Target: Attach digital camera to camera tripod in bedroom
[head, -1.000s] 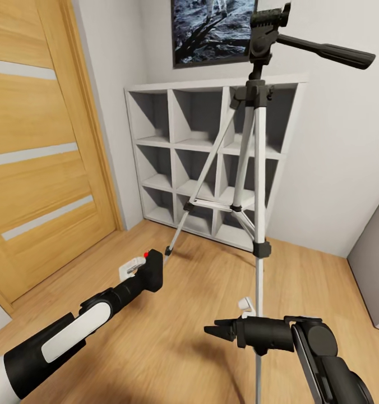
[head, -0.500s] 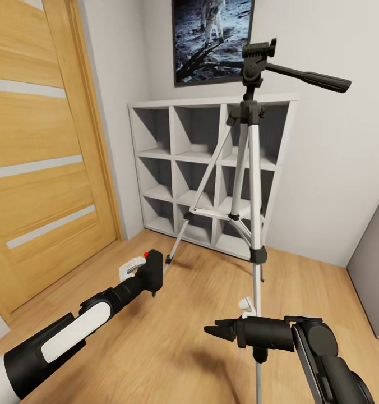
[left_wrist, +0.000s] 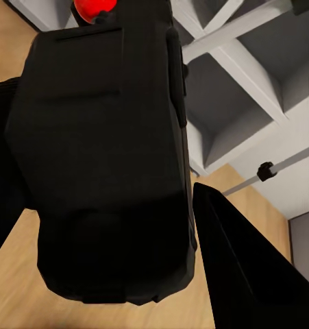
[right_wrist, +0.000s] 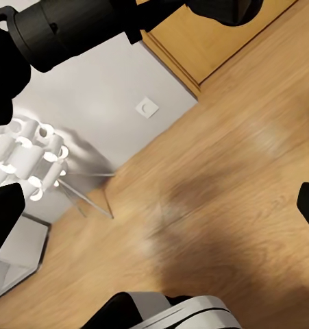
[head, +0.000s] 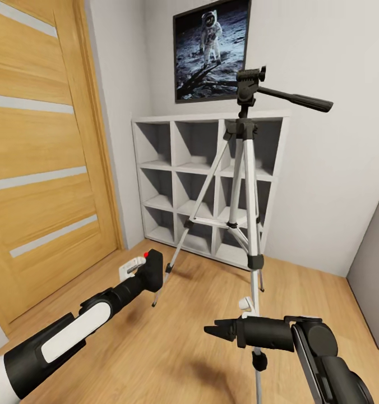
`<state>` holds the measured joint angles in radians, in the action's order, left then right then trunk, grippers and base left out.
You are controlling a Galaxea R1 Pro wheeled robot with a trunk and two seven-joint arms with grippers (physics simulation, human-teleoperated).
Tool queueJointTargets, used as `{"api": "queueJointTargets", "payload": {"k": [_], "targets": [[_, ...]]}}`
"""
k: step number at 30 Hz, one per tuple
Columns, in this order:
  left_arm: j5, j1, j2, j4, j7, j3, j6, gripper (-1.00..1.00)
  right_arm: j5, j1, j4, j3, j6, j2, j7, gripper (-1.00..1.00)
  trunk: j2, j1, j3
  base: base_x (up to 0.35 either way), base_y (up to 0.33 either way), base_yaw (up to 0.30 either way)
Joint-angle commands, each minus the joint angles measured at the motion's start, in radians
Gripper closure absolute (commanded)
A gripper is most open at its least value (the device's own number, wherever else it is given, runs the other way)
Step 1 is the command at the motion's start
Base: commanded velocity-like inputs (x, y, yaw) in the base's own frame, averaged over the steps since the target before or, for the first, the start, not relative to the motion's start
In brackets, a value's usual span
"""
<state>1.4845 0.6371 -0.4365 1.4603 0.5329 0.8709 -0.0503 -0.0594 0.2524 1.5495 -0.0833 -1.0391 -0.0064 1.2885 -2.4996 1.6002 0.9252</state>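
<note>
The camera tripod (head: 246, 168) stands upright on the wood floor in front of me, silver legs spread, with its black head (head: 249, 78) and long pan handle (head: 296, 100) near the top of the head view. Well below that head and to the left, my left gripper (head: 146, 276) is shut on the digital camera (head: 151, 274), red button (head: 146, 255) up. The left wrist view has the camera's black body (left_wrist: 106, 157) close up beside one finger (left_wrist: 250, 274). My right gripper (head: 215, 330) hangs open and holds nothing, pointing left beside the tripod's near leg (head: 255, 314).
A white cube shelf (head: 167, 168) stands against the wall behind the tripod, under an astronaut picture (head: 212, 50). The wooden door (head: 38, 168) fills the left side. A grey cabinet (head: 374, 280) is at the right edge. The right wrist view looks onto plank floor (right_wrist: 216, 205).
The whole picture has shifted: tripod, shelf and picture now look smaller and lower, so the view has drawn back. Both arms hold the same pose, and the camera stays gripped.
</note>
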Motion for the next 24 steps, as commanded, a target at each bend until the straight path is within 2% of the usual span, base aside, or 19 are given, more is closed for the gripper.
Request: {"api": "queueJointTargets", "payload": {"k": [1,24], "targets": [[-0.001,0.002,-0.001,0.002,0.007,0.002,-0.003,1.00,-0.007,0.001,0.001,-0.001,-0.008,0.000,0.008,-1.00,0.007,-0.004,-0.002,0.000,0.000,0.000],[-0.001,0.002,0.003,-0.001,0.007,0.002,-0.003,1.00,-0.010,0.001,0.001,-0.001,-0.008,-0.002,0.004,-1.00,0.168,-0.092,-0.074,0.000,0.000,0.000]]}}
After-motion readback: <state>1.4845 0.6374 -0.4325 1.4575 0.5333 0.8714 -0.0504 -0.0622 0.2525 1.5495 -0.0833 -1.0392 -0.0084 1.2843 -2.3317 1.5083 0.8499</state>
